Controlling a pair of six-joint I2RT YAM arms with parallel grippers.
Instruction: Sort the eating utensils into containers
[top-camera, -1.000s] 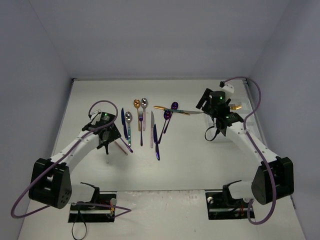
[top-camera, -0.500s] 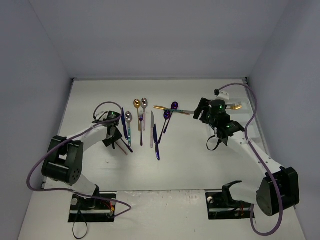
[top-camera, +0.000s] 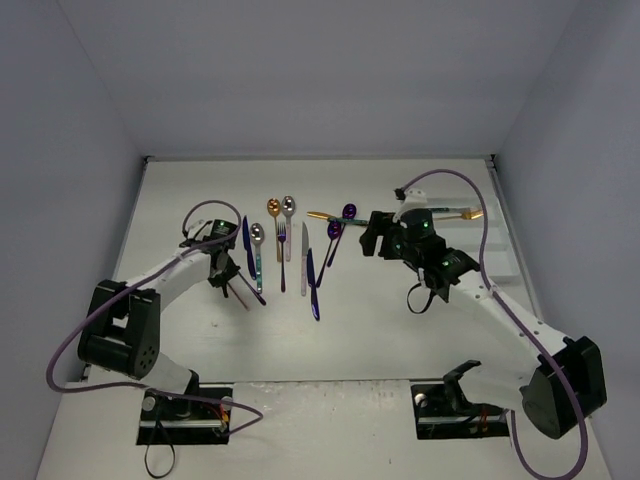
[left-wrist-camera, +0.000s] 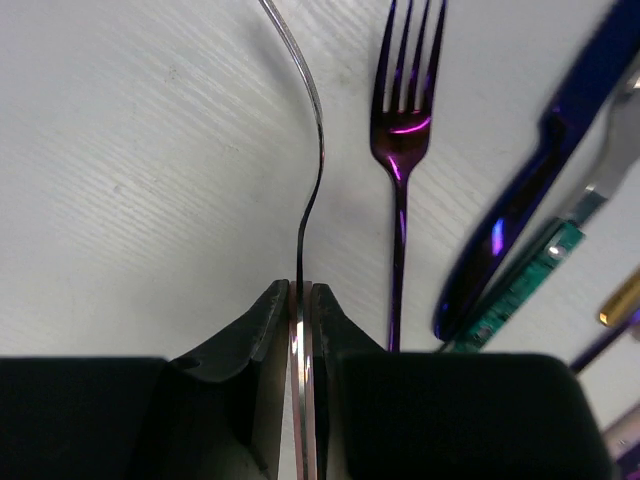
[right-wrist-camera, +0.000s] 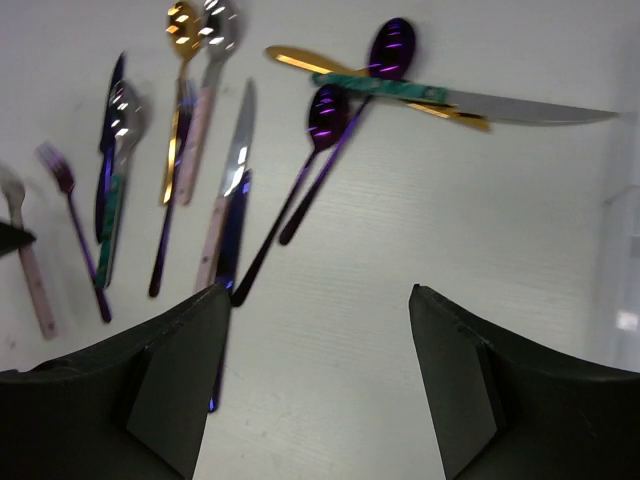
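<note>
**A:** Pink handle, was that the piece the left fingers (left-wrist-camera: 268, 330) had?

**B:** Yes. They were pressed together on the pink-handled piece (right-wrist-camera: 32, 285), partway along its handle, at the left end of the spread. It sat low over the surface (left-wrist-camera: 150, 150). Whether it was lifted clear, I couldn't tell.

**A:** Which way did it run?

**B:** Its long axis ran away from the arm, with the handle end near and the head far and slightly left. I couldn't make out whether it was a fork or a spoon.

**A:** And the right fingers (right-wrist-camera: 180, 380)?

**B:** Spread wide above bare surface, holding nothing.

**A:** How far along?

**B:** Hardly begun, I'd judge. A purple fork (left-wrist-camera: 402, 130) lay just beside the pinched piece, then a blue knife (left-wrist-camera: 540, 190). Farther off, a teal-handled knife (right-wrist-camera: 400, 92) crossed a gold piece (right-wrist-camera: 300, 58). All were loose on the surface. The white tray (top-camera: 507, 250) barely showed at the far right, and I saw a gold fork and another piece in it.
</note>
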